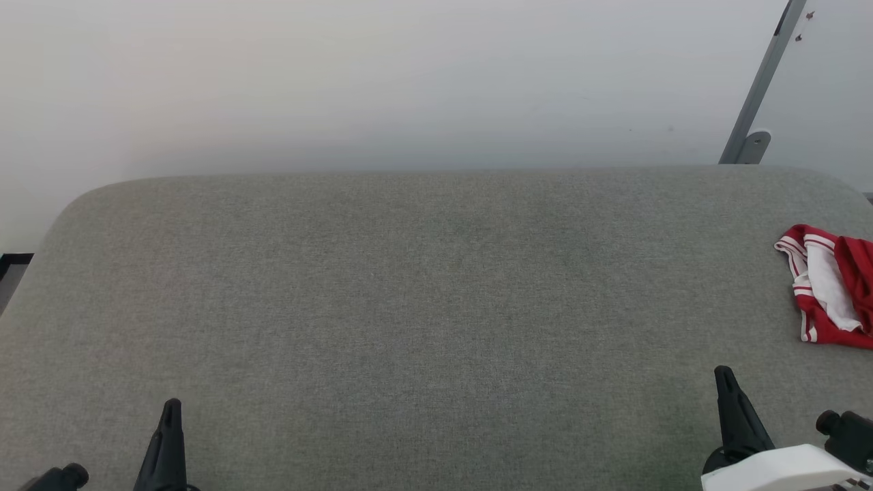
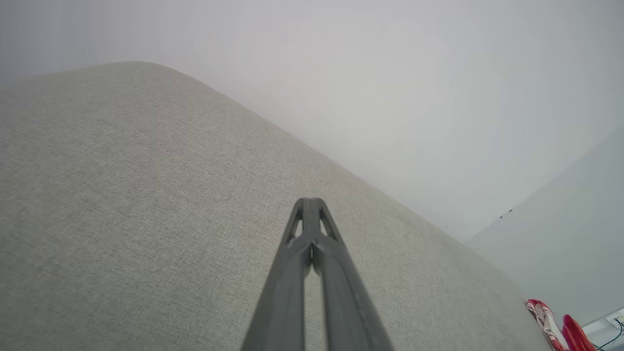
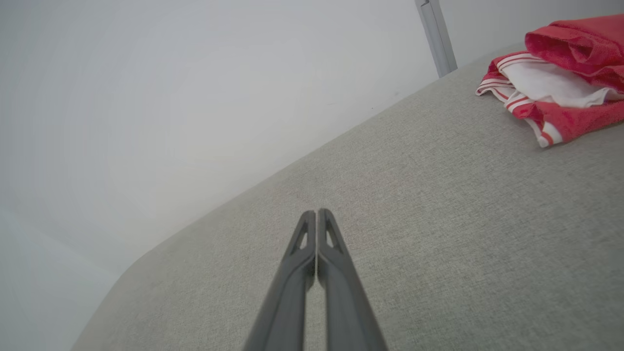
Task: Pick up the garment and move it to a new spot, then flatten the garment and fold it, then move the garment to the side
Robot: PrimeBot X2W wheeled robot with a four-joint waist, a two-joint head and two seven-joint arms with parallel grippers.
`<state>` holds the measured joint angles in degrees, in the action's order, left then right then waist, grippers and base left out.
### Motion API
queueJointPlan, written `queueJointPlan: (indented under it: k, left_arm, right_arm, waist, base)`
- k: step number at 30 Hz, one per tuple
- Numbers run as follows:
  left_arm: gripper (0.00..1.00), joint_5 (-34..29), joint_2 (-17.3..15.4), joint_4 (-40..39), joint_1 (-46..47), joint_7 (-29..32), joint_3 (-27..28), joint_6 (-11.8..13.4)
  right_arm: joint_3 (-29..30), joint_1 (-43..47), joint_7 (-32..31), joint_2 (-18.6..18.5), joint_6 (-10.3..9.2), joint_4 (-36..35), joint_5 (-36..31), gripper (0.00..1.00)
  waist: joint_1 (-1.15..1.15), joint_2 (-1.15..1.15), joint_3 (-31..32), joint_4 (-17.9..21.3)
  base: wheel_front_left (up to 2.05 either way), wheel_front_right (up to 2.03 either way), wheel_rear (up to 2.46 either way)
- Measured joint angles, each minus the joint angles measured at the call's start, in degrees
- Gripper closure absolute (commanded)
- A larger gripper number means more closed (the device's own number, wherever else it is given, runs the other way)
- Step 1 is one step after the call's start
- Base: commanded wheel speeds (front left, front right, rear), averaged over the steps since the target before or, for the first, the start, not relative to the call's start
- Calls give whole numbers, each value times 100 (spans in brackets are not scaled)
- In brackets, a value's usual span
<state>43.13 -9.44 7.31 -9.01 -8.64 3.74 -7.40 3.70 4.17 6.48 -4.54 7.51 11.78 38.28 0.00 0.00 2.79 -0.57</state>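
The garment lies bunched at the far right of the grey cloth-covered table, red with white folds and striped trim; part of it runs off the head view's right edge. It appears again in the right wrist view as a crumpled garment at the upper right, and as a small red garment at the lower right of the left wrist view. My left gripper hovers at the lower left, shut and empty. My right gripper hovers at the lower right, shut, a short way in front of the garment and apart from it.
A pale wall stands behind the table's far edge. A grey metal post leans at the upper right behind the table. The table's corners are rounded, and a dark strip of floor shows off its left edge.
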Motion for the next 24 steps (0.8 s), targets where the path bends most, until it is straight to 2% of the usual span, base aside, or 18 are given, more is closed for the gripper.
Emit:
queueJointPlan:
  k: [24]
  left_arm:
    - [100,1521,192,212,460,460,69,1]
  right_arm:
    - [82,-304,-400,56,-1,75,1689,100]
  waist:
    - [0,0,-67,13]
  base:
    - [0,0,0]
